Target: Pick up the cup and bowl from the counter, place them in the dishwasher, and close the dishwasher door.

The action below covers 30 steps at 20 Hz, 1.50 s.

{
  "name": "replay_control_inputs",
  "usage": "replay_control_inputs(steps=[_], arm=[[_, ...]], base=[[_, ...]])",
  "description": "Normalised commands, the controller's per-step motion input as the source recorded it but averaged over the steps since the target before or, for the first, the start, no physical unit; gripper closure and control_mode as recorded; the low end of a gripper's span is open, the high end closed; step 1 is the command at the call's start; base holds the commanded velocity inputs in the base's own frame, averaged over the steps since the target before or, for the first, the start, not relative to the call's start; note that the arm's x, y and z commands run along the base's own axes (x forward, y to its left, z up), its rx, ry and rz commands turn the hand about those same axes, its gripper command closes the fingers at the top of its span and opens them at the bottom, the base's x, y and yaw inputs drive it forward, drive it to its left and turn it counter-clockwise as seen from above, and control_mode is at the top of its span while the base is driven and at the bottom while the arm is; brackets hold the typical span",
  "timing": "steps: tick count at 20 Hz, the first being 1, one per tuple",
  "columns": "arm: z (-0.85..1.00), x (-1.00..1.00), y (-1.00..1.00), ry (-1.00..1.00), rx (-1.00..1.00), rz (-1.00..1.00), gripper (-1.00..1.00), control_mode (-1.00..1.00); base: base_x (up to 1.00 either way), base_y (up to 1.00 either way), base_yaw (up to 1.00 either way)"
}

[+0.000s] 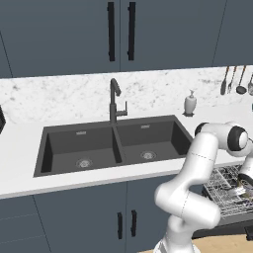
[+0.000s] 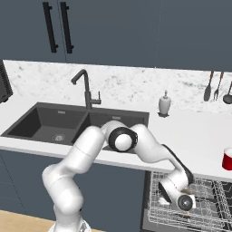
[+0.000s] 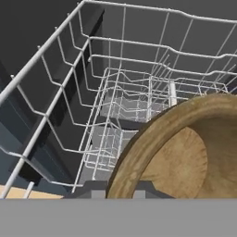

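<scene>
Gripper (image 2: 186, 202) pinches the wooden bowl (image 3: 185, 152) by its rim inside the dishwasher's wire rack (image 3: 120, 92); lower it toward six o'clock, level, before releasing.

Rack interior: the wire rack (image 3: 115, 106) of the dishwasher (image 2: 190, 206) is open from above, with upright tines across its floor.
Rack occupant: a wooden bowl (image 3: 185, 152) fills the near right part.
Counter: open white surface (image 2: 190, 131) right of the sink (image 2: 68, 122).
Counter obstacles: soap dispenser (image 2: 164, 103) near the backsplash; red cup (image 2: 227, 159) at the right edge.
</scene>
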Motion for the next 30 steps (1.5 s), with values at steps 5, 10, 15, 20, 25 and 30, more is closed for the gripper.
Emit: replay_control_inputs(steps=[5,10,15,20,25,30], arm=[[-0.09,-0.09,0.0,0.0,0.0,-0.01,-1.0,-1.0],[0.0,0.0,0.0,0.0,0.0,0.0,-1.0,-1.0],[0.23,0.0,0.0,-0.05,-0.03,0.0,-1.0,-1.0],[0.95,-0.05,0.0,-0.17,-0.01,0.0,-1.0,-1.0],[1.0,-0.4,0.0,-0.09,0.0,0.0,-1.0,-1.0],[1.0,-0.36,0.0,-0.09,-0.02,0.0,-1.0,-1.0]], base=[[0.0,0.0,0.0],[0.0,0.0,0.0],[0.0,0.0,0.0],[0.0,0.0,0.0],[0.0,0.0,0.0],[0.0,0.0,0.0]])
